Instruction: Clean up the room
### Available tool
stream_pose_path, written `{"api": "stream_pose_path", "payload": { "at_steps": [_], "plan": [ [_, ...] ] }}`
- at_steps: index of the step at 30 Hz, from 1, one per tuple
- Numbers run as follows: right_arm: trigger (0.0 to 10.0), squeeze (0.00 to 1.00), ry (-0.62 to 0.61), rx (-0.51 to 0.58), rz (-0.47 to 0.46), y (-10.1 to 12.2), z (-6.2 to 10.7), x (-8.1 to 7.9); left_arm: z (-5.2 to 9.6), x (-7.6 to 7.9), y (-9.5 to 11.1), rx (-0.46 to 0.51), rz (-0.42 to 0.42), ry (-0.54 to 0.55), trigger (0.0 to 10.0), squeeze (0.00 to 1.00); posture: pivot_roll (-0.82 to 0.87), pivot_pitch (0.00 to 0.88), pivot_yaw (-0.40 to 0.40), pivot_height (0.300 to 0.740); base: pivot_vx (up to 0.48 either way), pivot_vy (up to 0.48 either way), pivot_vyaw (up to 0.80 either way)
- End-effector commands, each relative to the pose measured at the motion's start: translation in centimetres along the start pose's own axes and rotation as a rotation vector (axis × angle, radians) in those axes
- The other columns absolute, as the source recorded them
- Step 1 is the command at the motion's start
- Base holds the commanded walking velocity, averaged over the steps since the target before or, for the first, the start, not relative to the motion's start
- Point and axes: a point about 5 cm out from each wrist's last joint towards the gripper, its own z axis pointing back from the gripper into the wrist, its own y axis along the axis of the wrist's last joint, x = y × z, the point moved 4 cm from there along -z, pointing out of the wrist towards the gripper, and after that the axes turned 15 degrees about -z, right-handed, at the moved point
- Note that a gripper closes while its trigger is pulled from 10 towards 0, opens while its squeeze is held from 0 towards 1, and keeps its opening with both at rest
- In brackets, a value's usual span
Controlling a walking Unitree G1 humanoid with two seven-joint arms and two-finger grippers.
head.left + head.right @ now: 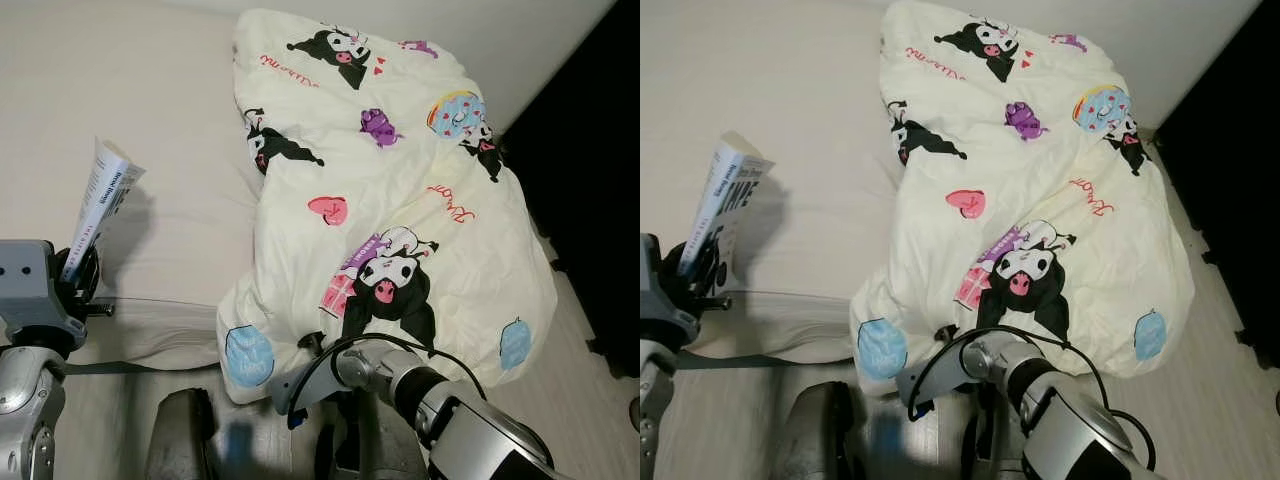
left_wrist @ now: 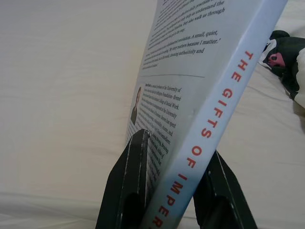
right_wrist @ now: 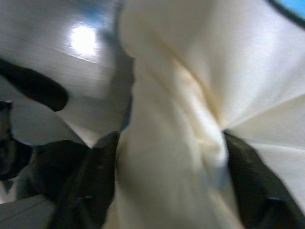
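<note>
The left claw (image 2: 171, 191) clamps a book (image 1: 100, 200), upright above the bed (image 1: 150, 120). The right claw (image 3: 167, 181) pinches the quilt (image 1: 400, 200) at its near edge; the quilt lies heaped on the bed.

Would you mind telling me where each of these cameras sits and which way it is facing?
Left and right eye views: on the head, looking forward and down at the bed and the cartoon-print blanket; both silver arms show.
Left wrist view: on the left wrist, along the left gripper clamping a book.
Right wrist view: on the right wrist, along the right gripper, blanket bunched between its fingers.
Shared: book and blanket appear in head and wrist views.
</note>
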Motion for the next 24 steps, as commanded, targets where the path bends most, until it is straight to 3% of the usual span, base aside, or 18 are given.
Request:
{"api": "stream_pose_path", "payload": {
  "at_steps": [1, 5, 6, 7, 9, 10, 12, 16, 18, 19, 20, 24],
  "plan": [
    [0.0, 0.00, 0.040, -0.039, -0.076, -1.8, 0.0, -1.5, 0.5, -0.3, -1.5, -0.069, -0.021, 0.007, 10.0, 0.00, 0.21, 0.403, -0.189, 0.571, 0.000, 0.000, 0.00],
    [0.0, 0.00, 0.045, -0.012, -0.115, -1.4, 0.0, -1.6, 0.5, -0.3, -1.5, -0.069, -0.022, 0.007, 10.0, 0.00, 0.21, 0.403, -0.189, 0.571, 0.000, 0.000, 0.00],
    [10.0, 0.00, 0.173, 0.159, -0.382, 1.7, -0.1, -2.2, 0.3, -0.3, -1.5, -0.063, -0.016, 0.005, 10.0, 0.00, 0.19, 0.375, -0.187, 0.571, 0.000, 0.000, 0.00],
    [10.0, 0.00, 0.173, 0.159, -0.382, 1.7, -0.1, -2.2, 0.3, -0.3, -1.5, -0.063, -0.016, 0.005, 10.0, 0.00, 0.19, 0.375, -0.187, 0.571, 0.000, 0.000, 0.00],
    [10.0, 0.00, 0.297, 0.342, -0.596, 5.0, 0.5, -1.7, -0.3, -0.2, -1.4, -0.049, -0.005, 0.004, 10.0, 0.00, 0.18, 0.342, -0.183, 0.571, 0.000, 0.000, 0.00],
    [10.0, 0.00, 0.297, 0.342, -0.596, 5.0, 0.5, -1.7, -0.3, -0.2, -1.4, -0.049, -0.005, 0.004, 10.0, 0.00, 0.18, 0.342, -0.183, 0.571, 0.000, 0.000, 0.00],
    [10.0, 0.00, 0.412, 0.472, -0.692, 7.4, 1.4, -0.8, -1.0, -0.1, -1.3, -0.033, 0.005, 0.006, 10.0, 0.00, 0.15, 0.301, -0.174, 0.571, 0.000, 0.000, 0.00],
    [10.0, 0.00, 0.506, 0.575, -0.719, 9.2, 2.4, 0.0, -1.6, 0.1, -1.3, -0.021, 0.013, 0.006, 10.0, 0.00, 0.14, 0.278, -0.168, 0.571, 0.000, 0.000, 0.00],
    [10.0, 0.00, 0.584, 0.707, -0.758, 11.1, 3.9, 1.6, -2.1, 0.4, -1.1, -0.009, 0.027, 0.004, 10.0, 0.00, 0.13, 0.246, -0.154, 0.571, 0.000, 0.000, 0.00],
    [10.0, 0.00, 0.584, 0.707, -0.758, 11.1, 3.9, 1.6, -2.1, 0.4, -1.1, -0.009, 0.027, 0.004, 10.0, 0.00, 0.13, 0.246, -0.154, 0.571, 0.000, 0.000, 0.00],
    [10.0, 0.00, 0.618, 0.792, -0.787, 11.9, 5.0, 2.9, -2.4, 0.7, -1.1, -0.003, 0.036, 0.000, 10.0, 0.00, 0.12, 0.231, -0.147, 0.571, 0.000, 0.000, 0.00],
    [10.0, 0.00, 0.655, 0.908, -0.803, 12.6, 6.6, 4.5, -2.7, 1.1, -1.0, 0.004, 0.046, -0.008, 10.0, 0.00, 0.11, 0.220, -0.138, 0.571, 0.000, 0.000, 0.00]
  ]
}}
